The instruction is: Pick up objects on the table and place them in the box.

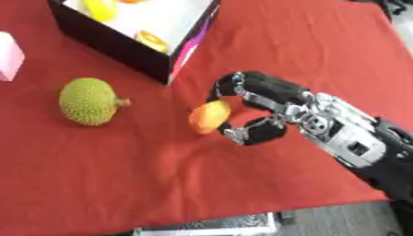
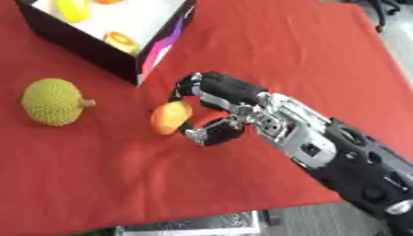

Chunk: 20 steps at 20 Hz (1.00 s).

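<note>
- The right hand (image 1: 266, 108) reaches in from the near right, with fingers above and thumb below curled round an orange-yellow fruit (image 1: 209, 116). It is clamped on the fruit at the fruit's right side only.
- The fruit sits at the centre of the red cloth (image 1: 306, 41), just near of the box (image 1: 133, 48) corner. I cannot tell whether it is lifted or resting on the cloth.
- Risk: the hold covers only one end of a rounded fruit, so it may roll or squirt out to the left during the lift.
- Risk: the box's near wall stands between hand and opening. A low carry could knock the fruit against the rim or shove the box.
- Risk: a dropped fruit could roll toward the spiky green fruit (image 1: 89, 101), which lies apart on the left and is not yet boxed.
- Cut off: the box runs out of view at the far edge. Yellow and orange items (image 1: 151, 40) inside are only partly seen.
- Cut off: a pink block (image 1: 9, 55) at the left edge shows only in the left eye view.
- Hidden: the contact between the fingertips and the fruit's far side.
- The left hand appears in neither view.
</note>
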Available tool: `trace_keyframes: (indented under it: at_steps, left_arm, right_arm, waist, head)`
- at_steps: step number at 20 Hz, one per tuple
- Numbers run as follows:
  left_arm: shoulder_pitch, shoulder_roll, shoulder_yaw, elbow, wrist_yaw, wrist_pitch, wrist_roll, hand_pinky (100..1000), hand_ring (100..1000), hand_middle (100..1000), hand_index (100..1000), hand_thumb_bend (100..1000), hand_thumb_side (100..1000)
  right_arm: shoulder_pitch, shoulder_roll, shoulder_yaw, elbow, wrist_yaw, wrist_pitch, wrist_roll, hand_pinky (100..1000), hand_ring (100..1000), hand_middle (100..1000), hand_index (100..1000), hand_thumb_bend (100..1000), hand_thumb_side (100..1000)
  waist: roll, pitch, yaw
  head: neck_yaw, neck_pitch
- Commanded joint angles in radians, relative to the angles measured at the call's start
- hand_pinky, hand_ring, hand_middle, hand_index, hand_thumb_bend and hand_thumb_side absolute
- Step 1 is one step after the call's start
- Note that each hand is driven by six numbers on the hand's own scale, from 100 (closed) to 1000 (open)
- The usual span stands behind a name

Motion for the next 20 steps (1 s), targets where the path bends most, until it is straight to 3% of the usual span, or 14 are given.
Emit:
trace_keyframes:
  at_steps: [1, 7, 9, 11, 17, 20]
  left_arm:
    - [0.002, 0.026, 0.016, -0.017, 0.002, -0.003, 0.014, 815, 888, 806, 836, 100, 659]
    - [0.006, 0.029, 0.014, -0.017, 0.005, -0.002, 0.020, 814, 887, 806, 835, 100, 660]
    - [0.005, 0.030, 0.012, -0.017, 0.004, -0.001, 0.015, 814, 886, 805, 835, 100, 660]
    - [0.000, 0.033, 0.009, -0.017, 0.004, 0.000, 0.010, 814, 886, 805, 835, 100, 660]
    - [-0.028, 0.042, -0.003, -0.017, 0.012, 0.001, -0.005, 815, 885, 796, 834, 100, 659]
    - [-0.046, 0.045, -0.011, -0.017, 0.023, 0.003, -0.011, 815, 885, 794, 834, 100, 657]
  right_arm:
    - [-0.017, -0.084, -0.049, -0.023, -0.016, -0.023, -0.054, 877, 766, 558, 667, 100, 100]
    - [-0.039, -0.192, -0.132, -0.023, -0.078, 0.022, -0.141, 863, 747, 549, 657, 100, 102]
    - [-0.051, -0.226, -0.158, -0.023, -0.090, 0.050, -0.164, 850, 743, 551, 659, 176, 116]
    - [-0.064, -0.255, -0.180, -0.023, -0.099, 0.076, -0.185, 847, 742, 551, 660, 196, 116]
    - [-0.103, -0.300, -0.226, -0.021, -0.171, 0.184, -0.217, 854, 739, 549, 657, 164, 100]
    - [-0.116, -0.316, -0.240, 0.016, -0.198, 0.213, -0.239, 855, 737, 547, 654, 144, 100]
  waist:
    - [0.009, -0.030, 0.003]
    - [0.001, -0.043, 0.025]
    - [-0.005, -0.043, 0.037]
    - [-0.013, -0.041, 0.051]
    - [-0.036, -0.033, 0.116]
    - [-0.043, -0.033, 0.150]
  head:
    - [-0.005, 0.002]
    - [-0.031, -0.002]
    - [-0.044, -0.005]
    - [-0.056, -0.009]
    - [-0.098, -0.018]
    - [-0.126, -0.016]
